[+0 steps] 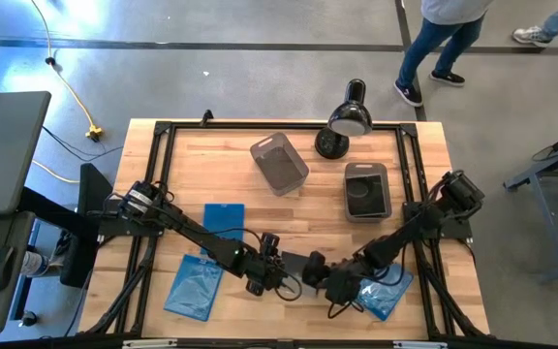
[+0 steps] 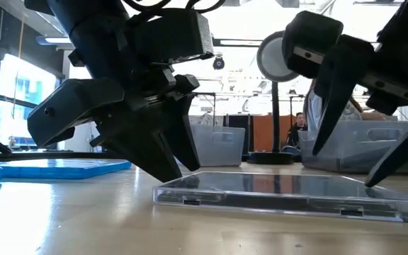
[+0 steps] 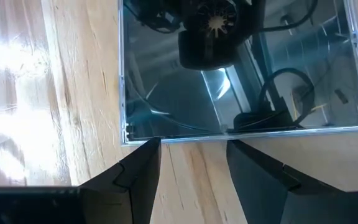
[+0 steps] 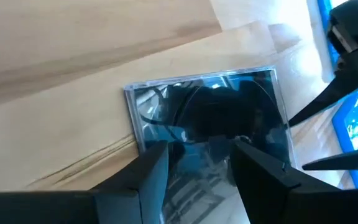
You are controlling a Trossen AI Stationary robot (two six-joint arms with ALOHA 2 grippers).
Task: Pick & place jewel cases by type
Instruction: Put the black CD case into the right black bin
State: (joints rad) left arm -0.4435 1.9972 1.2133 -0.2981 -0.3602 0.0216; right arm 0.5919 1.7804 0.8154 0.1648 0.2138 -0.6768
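A dark squarish jewel case point(image 1: 296, 263) lies flat on the wooden surface point(image 1: 424, 155) near its front edge, directly between the two tools. The left tool point(image 1: 272, 260) sits at the case's left edge; the right tool point(image 1: 315, 274) at its right edge. Both are about equally near, one on each side.

Left tool: fingers apart, tips down at the surface just outside the case's rim, nothing held. In the left wrist view the rim runs crosswise in front of the fingertips point(image 3: 143, 163), so the edge lies ahead of the gap rather than inside it.

Right tool: fingers apart, nothing clamped. In its wrist view the fingers straddle one side of the case; I cannot tell if they touch it.

The case is thin, rigid plastic, with a clear glossy lid that mirrors the arms above it. The low view shows hinge tabs along its near side. It lies flush, with no gap below to get under. Judgement: a lift needs one tool to brace while the other tips an edge up.

Elsewhere are three blue cases, flat: one point(image 1: 224, 217) behind the left arm, one point(image 1: 194, 287) at front left, one point(image 1: 387, 291) partly under the right arm. Two smoky tubs point(image 1: 279, 163) point(image 1: 366, 190) stand toward the back beside a black lamp point(image 1: 343, 128).
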